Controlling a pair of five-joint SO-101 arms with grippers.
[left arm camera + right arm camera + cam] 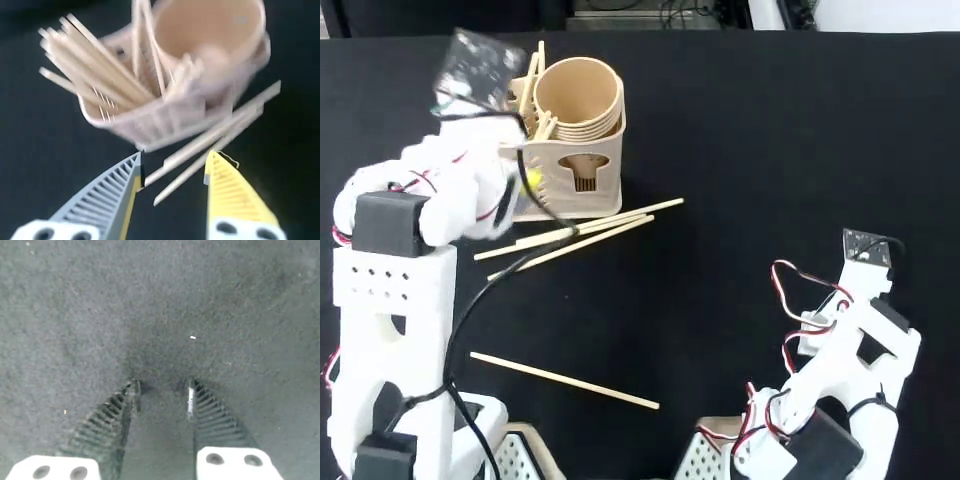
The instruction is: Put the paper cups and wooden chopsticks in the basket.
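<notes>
Hovering partly open, the left gripper point(175, 156) brackets loose wooden chopsticks point(210, 141) at six o'clock of the basket point(165, 120); likely next: lower, pinch one. Right gripper point(162, 386) rests parted, empty.

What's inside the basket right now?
A nested stack of paper cups stands in the basket, with a bundle of wooden chopsticks leaning beside it. Cups and sticks cover the basket floor, so anything beneath is hidden.

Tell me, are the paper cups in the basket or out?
In. The stacked paper cups sit upright inside the basket, next to chopsticks standing in it.
</notes>
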